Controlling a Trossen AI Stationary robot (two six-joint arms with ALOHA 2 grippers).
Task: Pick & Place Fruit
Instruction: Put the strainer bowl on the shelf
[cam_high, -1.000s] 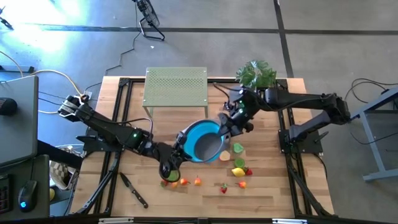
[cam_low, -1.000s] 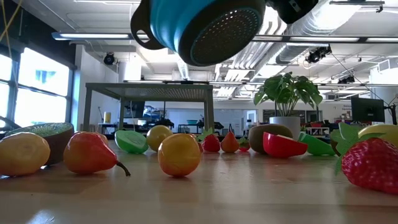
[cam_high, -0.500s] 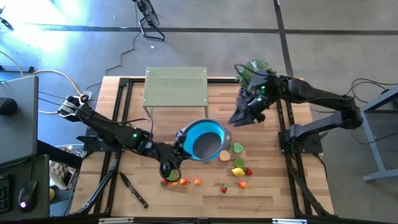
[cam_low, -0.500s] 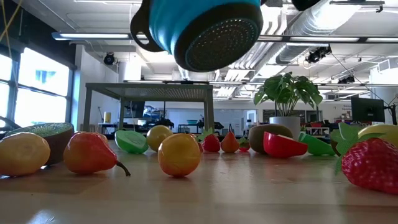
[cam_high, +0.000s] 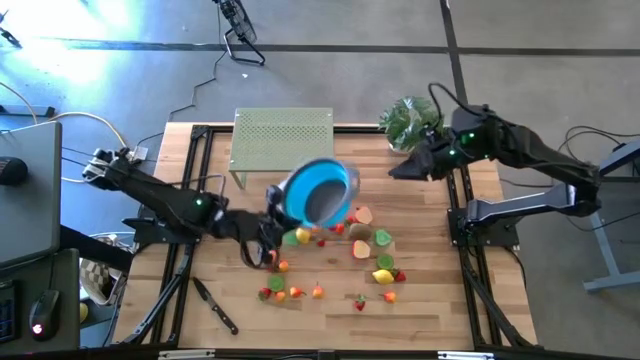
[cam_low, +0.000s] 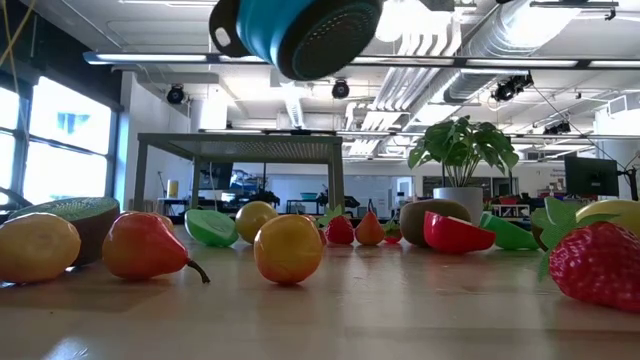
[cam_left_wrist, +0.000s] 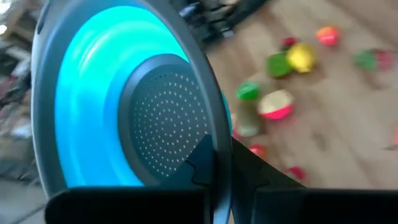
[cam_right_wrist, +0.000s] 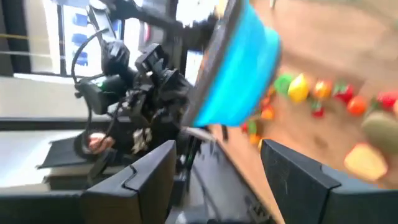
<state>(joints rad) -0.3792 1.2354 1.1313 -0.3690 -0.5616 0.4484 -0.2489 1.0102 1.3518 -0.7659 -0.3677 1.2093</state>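
A wooden tabletop (cam_high: 430, 290) fills the overhead view, with two dark arms reaching in from either side. At its far edge stands a pale green perforated metal stand (cam_high: 283, 138), and beside that, toward the right arm, a leafy potted plant (cam_high: 408, 119).

A blue colander bowl (cam_high: 318, 191) hangs tilted in the air above the middle of the tabletop, its perforated grey bottom showing. The left gripper (cam_high: 271, 212) holds it by the rim — in the left wrist view the bowl (cam_left_wrist: 124, 99) fills the left half of the picture and the dark fingers (cam_left_wrist: 211, 168) are clamped tight on its edge. From the low camera the bowl (cam_low: 300, 30) shows high overhead, clear of everything below.

The right gripper (cam_high: 400, 168) is drawn back near the plant, well apart from the bowl. Its fingers (cam_right_wrist: 143, 180) stand spread with nothing between them.

The fruit (cam_high: 339, 227) lies scattered on the tabletop below and in front of the bowl — small red, orange, yellow and green pieces, some just under the bowl's rim, others nearer the front edge. In the low view a round yellow-orange fruit (cam_low: 288, 249), a red-orange pear (cam_low: 145, 246) and a strawberry (cam_low: 598, 264) sit closest.

A black-handled knife (cam_high: 214, 306) lies on the tabletop near the front, on the left arm's side.
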